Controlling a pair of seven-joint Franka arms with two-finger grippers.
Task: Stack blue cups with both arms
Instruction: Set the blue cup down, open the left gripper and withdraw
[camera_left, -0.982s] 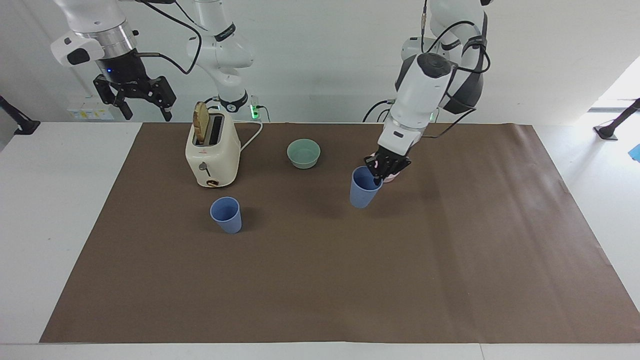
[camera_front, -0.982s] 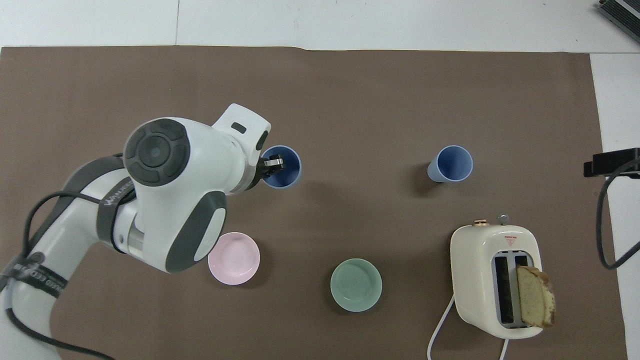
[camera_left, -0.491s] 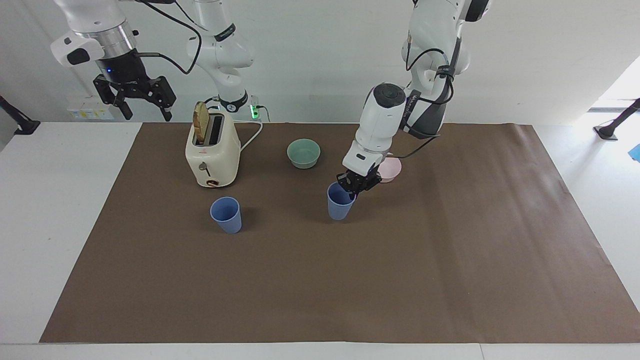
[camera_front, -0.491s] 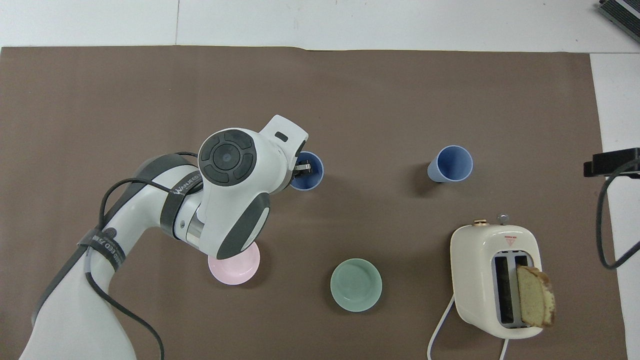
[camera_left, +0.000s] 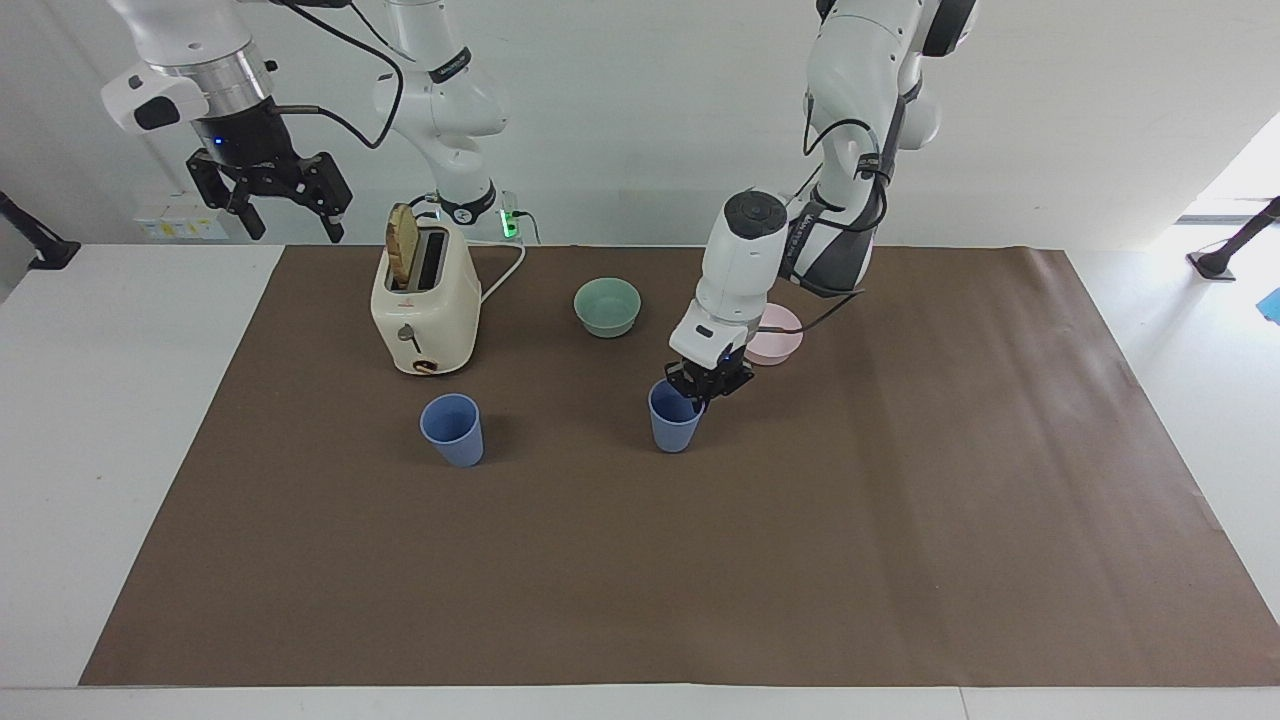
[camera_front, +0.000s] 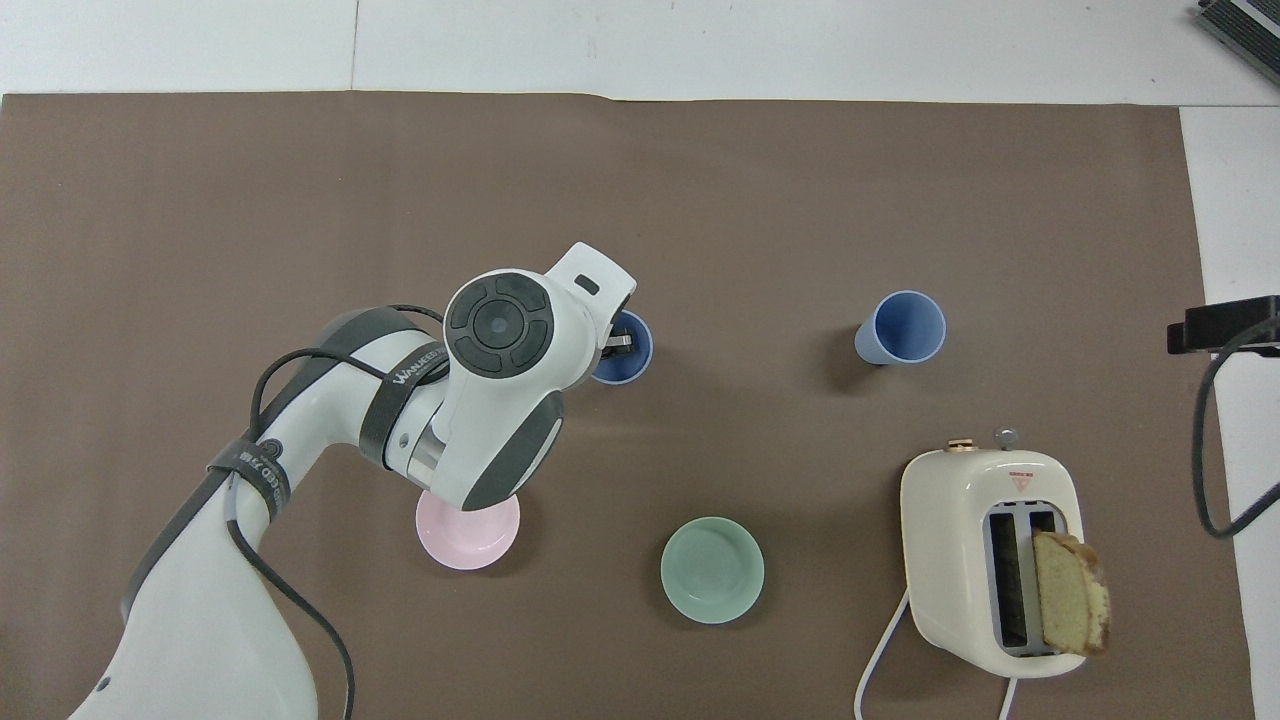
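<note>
1. One blue cup (camera_left: 674, 424) stands upright near the middle of the brown mat (camera_left: 700, 560), its base on or just above the mat; which, I cannot tell.
2. The left hand (camera_left: 703, 392) is clamped on this cup's rim at the side nearer the robots, with one finger inside the cup and one outside. In the overhead view the left arm hides part of that cup (camera_front: 627, 352).
3. The second blue cup (camera_left: 453, 429) stands upright on the mat, well apart from the first, toward the right arm's end of the surface, and nothing touches it.
4. A cream toaster (camera_left: 424, 305) with a slice of bread (camera_left: 401, 252) sticking out of one slot stands nearer to the robots than the second cup.
5. A mint-green bowl (camera_left: 607, 306) sits between the toaster and a pink bowl (camera_left: 778, 340); the left arm partly covers the pink bowl.
6. The right hand (camera_left: 292, 218) waits high in the air, over the white surface (camera_left: 110, 420) beside the mat's corner, fingers apart and holding nothing.
</note>
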